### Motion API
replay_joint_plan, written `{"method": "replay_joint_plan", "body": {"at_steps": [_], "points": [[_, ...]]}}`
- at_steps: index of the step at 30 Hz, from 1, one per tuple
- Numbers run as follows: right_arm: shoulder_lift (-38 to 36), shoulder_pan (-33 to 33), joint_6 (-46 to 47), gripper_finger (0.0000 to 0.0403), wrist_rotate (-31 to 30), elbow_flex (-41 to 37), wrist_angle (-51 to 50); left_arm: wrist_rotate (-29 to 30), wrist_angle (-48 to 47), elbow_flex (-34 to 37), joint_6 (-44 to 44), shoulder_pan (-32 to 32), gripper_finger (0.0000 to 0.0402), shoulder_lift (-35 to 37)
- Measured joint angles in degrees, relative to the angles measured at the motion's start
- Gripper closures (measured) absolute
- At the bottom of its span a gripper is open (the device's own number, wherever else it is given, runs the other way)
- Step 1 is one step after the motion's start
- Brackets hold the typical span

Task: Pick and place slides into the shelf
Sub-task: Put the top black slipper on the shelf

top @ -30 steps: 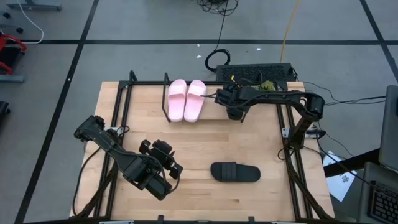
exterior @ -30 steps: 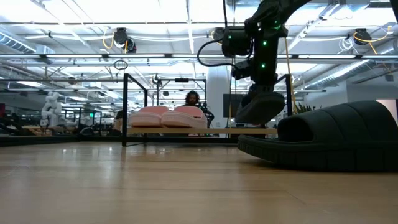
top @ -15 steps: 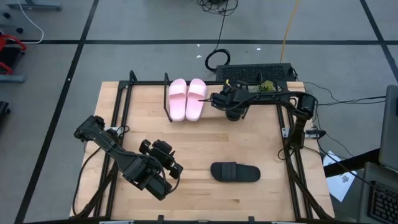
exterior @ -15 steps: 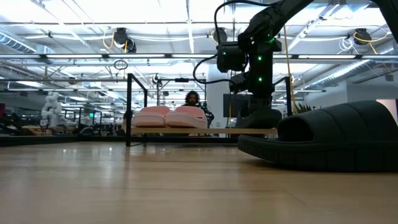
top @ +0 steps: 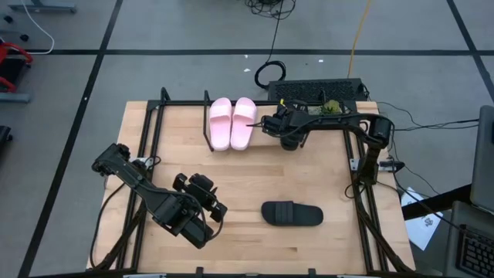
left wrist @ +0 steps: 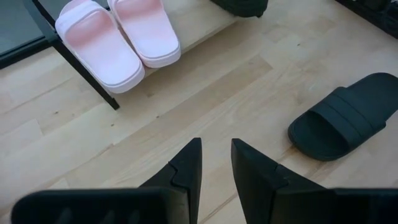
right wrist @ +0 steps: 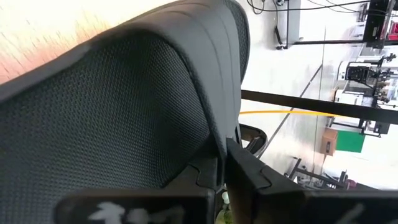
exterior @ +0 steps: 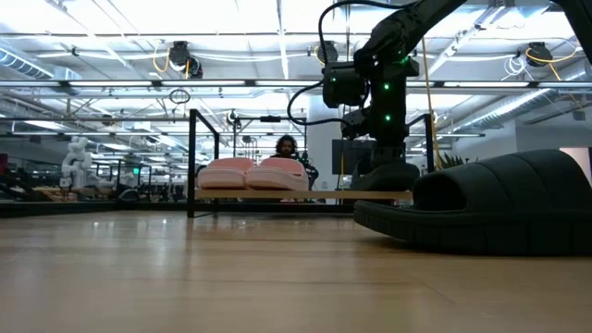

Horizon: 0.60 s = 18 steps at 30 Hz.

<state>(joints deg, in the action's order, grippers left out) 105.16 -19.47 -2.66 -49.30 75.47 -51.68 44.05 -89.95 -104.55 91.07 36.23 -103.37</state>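
Two pale pink slides [top: 231, 123] lie side by side on the light board of the shelf [exterior: 305, 195], whose thin black rods [top: 185, 103] run along the table's far edge. To their right, my right gripper [top: 284, 131] is shut on a black slide [exterior: 388, 174] over the same board. Another black slide [top: 292, 214] lies flat on its sole on the tabletop, near the front. Over the table's near left, my left gripper [left wrist: 216, 163] hangs open with nothing between its fingers, pointing toward the shelf. My right gripper pinches the thin edge of the black slide's wide strap [right wrist: 210, 118] between its two fingers. The fingers slant down onto it from the table's right. In the low view the slide sits level with its sole [exterior: 384, 188] down on the shelf's board, right of the pink pair.
The shelf's upright end bar [exterior: 192, 162] stands left of the pink slides. Black frame rails [top: 363, 208] run along the table's right side. A dark box with cables [top: 316, 91] sits behind the shelf. Bare wood [top: 255, 170] lies between the shelf and the loose black slide.
My right gripper has gone down and a little toward the table's left with the black slide, rolling slightly. The slide hung clear above the shelf's board before; now it sits on it. For the last half second it has kept still.
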Motion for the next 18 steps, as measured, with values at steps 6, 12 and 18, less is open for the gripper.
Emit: {"method": "replay_joint_plan", "body": {"at_steps": [6, 12, 18], "points": [[0.0, 0.0, 0.2, 0.0365, 2.3, 0.0, 0.0, 0.0, 0.0, 0.0, 0.0, 0.0, 0.0316, 0.0], [0.0, 0.0, 0.5, 0.0327, 2.9, 0.0, -0.1, 0.0, 0.1, 0.0, 0.0, 0.0, 0.0316, 0.0], [0.0, 0.1, 1.6, 0.0282, 3.0, 0.0, -1.3, 0.0, 0.2, 0.0, 0.0, 0.0, 0.0316, 0.0]]}}
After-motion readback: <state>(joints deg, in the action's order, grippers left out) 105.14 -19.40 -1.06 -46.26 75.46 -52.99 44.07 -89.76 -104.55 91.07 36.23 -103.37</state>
